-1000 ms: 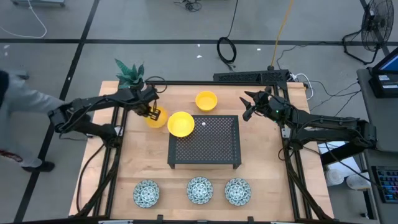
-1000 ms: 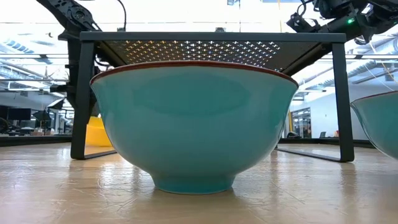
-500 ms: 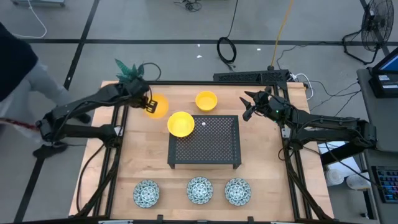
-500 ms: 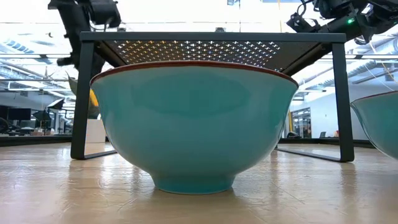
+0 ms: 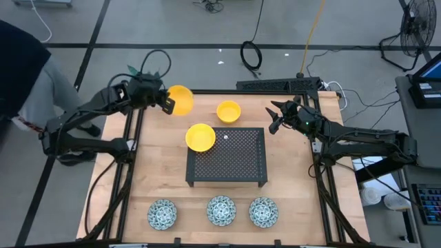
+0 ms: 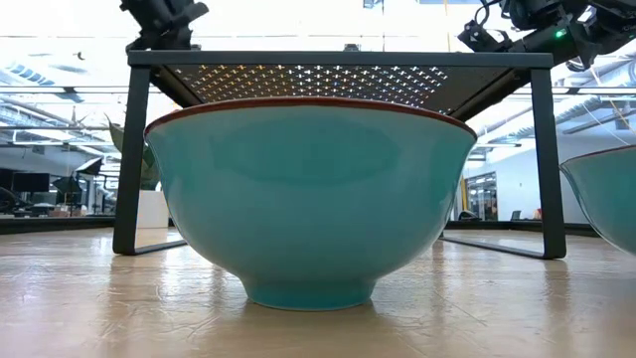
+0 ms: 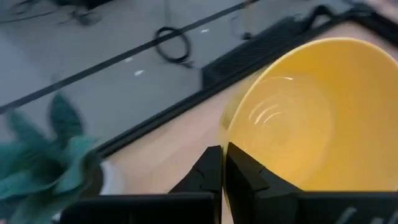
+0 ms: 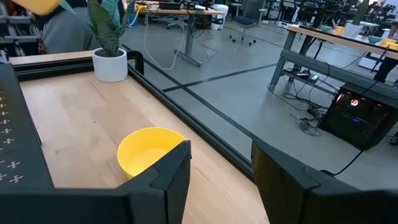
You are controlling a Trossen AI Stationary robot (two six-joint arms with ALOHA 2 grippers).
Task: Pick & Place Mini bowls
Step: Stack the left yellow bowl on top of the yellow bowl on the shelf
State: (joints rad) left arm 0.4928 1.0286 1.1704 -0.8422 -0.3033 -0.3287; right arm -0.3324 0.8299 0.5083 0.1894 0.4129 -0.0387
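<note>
The left gripper (image 5: 165, 102) is raised over the far left corner of the light wooden table (image 5: 158, 179), its 2 dark fingers (image 7: 208, 177) pinched together on the rim of a plain bright yellow round bowl (image 5: 180, 100). That bowl is tilted, its glossy, unmarked inside showing in the left wrist view, and it hangs clear of the tabletop near the table's far edge.

A second plain yellow bowl (image 5: 229, 111) sits upright on the wood just beyond the far edge of the black perforated metal rack (image 5: 227, 157). A third yellow bowl (image 5: 200, 137) rests at the rack's far left corner, overlapping its edge; whether it sits on the rack or beside it cannot be told.

Along the near edge of the table stand 3 white bowls with a dense blue-green pattern inside, spaced in a row: the left patterned bowl (image 5: 162, 213), the middle patterned bowl (image 5: 221, 210) and the right patterned bowl (image 5: 263, 211). From the low view the middle one fills the picture, with a smooth turquoise outside, a thin dark red rim and a small foot.

The right gripper (image 5: 275, 117) hovers above the far right part of the table, its fingers (image 8: 168, 171) spread apart and empty.

A white pot with a green plant (image 8: 109, 46) stands by the far left corner.
</note>
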